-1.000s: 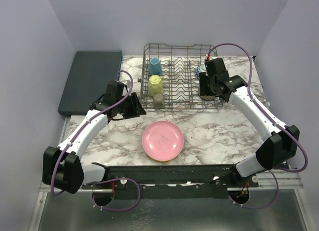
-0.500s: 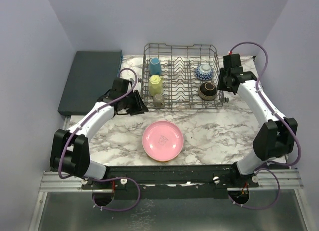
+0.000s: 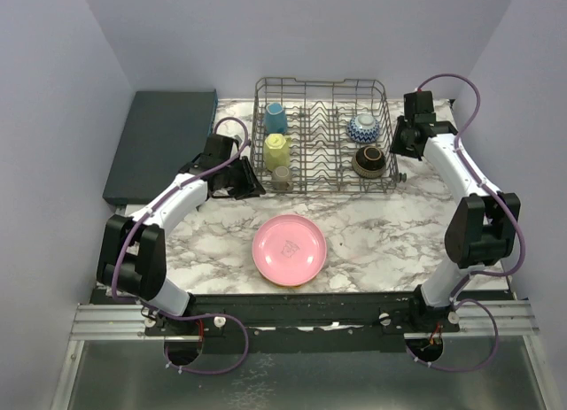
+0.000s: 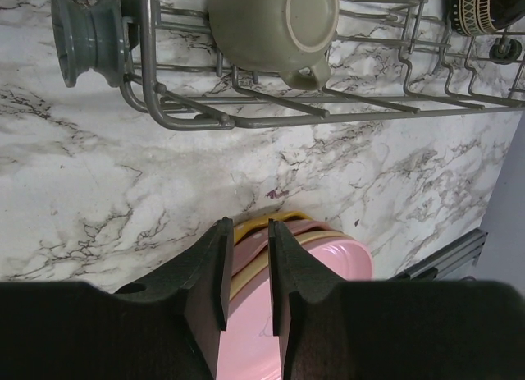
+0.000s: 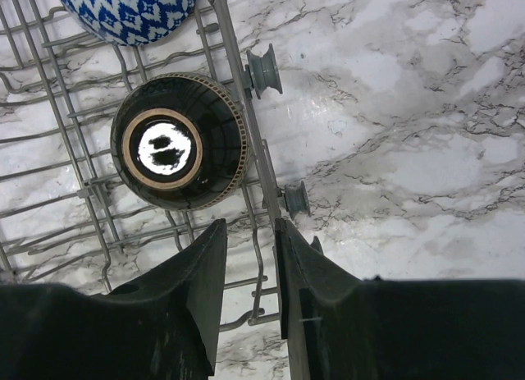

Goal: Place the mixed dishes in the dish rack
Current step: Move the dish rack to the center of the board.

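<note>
The grey wire dish rack (image 3: pixel 321 184) stands at the back middle of the table. In it are a blue mug (image 3: pixel 275 118), a yellow mug (image 3: pixel 277 147), a grey-green mug (image 3: pixel 281 176) (image 4: pixel 275 23), a blue-white bowl (image 3: pixel 363 127) (image 5: pixel 127 11) and an upturned brown bowl (image 3: pixel 369 160) (image 5: pixel 176 142). A stack of plates with a pink plate (image 3: pixel 289 249) (image 4: pixel 328 265) on top lies near the front. My left gripper (image 3: pixel 241 181) (image 4: pixel 248 228) hovers by the rack's front left corner, narrowly open and empty. My right gripper (image 3: pixel 403 140) (image 5: pixel 250 228) hangs above the rack's right rim, narrowly open and empty.
A flat dark teal slab (image 3: pixel 164 144) lies at the back left. Small grey wheels (image 5: pixel 264 68) stick out from the rack's right side, and another wheel (image 4: pixel 82 27) from its left front corner. Purple walls close in the table on three sides.
My right gripper has left the brown bowl in the rack and pulled back to the rack's right side. The left gripper has shifted slightly toward the rack. Both jaws have narrowed.
</note>
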Robot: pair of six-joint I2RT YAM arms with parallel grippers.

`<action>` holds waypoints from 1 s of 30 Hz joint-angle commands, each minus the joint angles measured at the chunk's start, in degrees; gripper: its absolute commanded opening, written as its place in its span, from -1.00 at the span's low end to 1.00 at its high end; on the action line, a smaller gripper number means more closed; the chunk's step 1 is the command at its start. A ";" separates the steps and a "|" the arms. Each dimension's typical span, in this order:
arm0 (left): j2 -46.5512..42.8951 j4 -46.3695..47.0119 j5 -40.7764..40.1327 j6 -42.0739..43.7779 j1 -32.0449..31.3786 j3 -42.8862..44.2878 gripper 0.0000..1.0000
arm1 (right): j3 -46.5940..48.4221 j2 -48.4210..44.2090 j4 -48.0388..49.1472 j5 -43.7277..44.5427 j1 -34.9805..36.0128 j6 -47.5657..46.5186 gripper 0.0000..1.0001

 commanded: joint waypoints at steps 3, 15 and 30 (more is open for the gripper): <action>1.93 1.32 -0.43 0.29 0.00 2.69 -0.43 | 2.07 3.17 1.50 -1.97 -0.53 1.05 -0.31; 3.16 1.93 -0.67 0.35 0.00 2.05 -0.46 | -0.13 5.10 2.45 1.49 -0.71 -0.37 -0.34; 3.27 2.36 -1.33 0.47 0.00 1.01 -0.47 | -2.01 6.29 3.50 1.48 -1.19 -0.12 -0.37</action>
